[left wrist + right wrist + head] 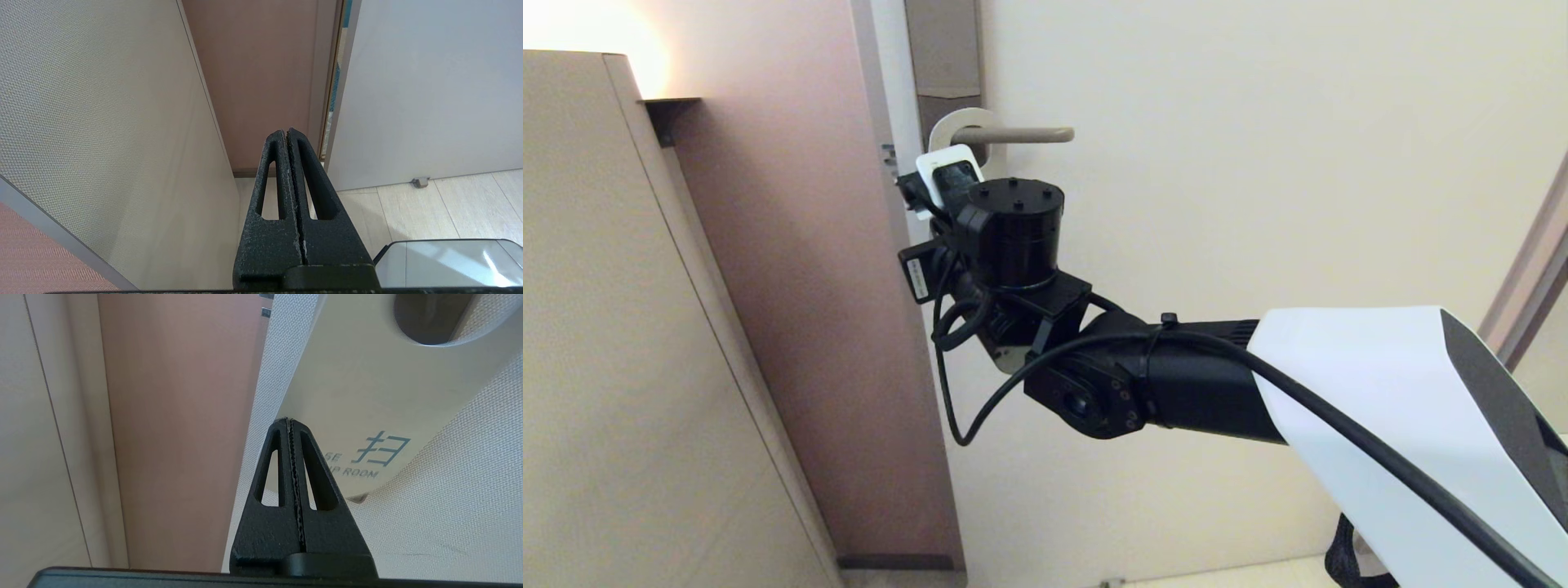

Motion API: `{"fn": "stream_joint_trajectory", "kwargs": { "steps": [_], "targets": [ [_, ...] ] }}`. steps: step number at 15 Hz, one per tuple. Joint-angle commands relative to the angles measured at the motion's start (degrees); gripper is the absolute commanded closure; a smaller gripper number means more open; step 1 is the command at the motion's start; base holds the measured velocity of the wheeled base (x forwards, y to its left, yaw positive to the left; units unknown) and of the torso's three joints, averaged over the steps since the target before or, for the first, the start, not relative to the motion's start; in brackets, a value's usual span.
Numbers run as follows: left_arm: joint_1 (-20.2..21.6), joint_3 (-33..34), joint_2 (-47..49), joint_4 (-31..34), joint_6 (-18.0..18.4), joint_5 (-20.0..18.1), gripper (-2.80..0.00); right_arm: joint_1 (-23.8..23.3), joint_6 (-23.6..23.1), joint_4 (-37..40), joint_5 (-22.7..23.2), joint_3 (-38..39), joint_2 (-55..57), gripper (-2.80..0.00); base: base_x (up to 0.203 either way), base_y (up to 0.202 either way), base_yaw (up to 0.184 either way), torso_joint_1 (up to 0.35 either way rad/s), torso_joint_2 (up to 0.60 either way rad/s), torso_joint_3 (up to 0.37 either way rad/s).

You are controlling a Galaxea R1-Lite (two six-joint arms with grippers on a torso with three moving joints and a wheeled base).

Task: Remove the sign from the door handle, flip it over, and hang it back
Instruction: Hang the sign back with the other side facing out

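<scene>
The sign (962,122) hangs by its hole on the door handle (1033,135), a beige lever on a grey-brown backplate (943,49). Its white face with blue text (367,396) is turned towards my right wrist camera, and the hole (429,318) shows at its upper end. My right gripper (291,421) is shut, its tips in front of the sign's lower side edge with nothing visible between the fingers. In the head view my right wrist (1013,220) sits just below the handle and hides the sign's lower part. My left gripper (287,131) is shut and empty, low down, pointing nearly level ahead.
A beige panel (621,327) stands close on the left, with a brown wall strip (809,286) between it and the pale door (1258,163). A small door stop (420,181) sits on the tiled floor (429,204).
</scene>
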Motion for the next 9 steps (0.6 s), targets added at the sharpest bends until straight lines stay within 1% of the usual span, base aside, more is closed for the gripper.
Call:
{"fn": "stream_joint_trajectory", "kwargs": {
  "steps": [1, 9],
  "targets": [
    [0.1, 0.01, 0.08, 0.0, 0.01, 0.0, 0.0, -0.04, -0.42, -0.2, -0.09, -0.37, 0.0, 0.0, 0.0, 0.0, 0.0, 0.0, 0.0, 0.0],
    [0.1, 0.01, 0.08, 0.0, 0.01, 0.0, 0.0, -0.04, -1.25, -0.2, 0.0, -0.37, -1.46, 0.0, 0.0, 0.0, 0.0, 0.0, 0.0, 0.0]
  ]
}}
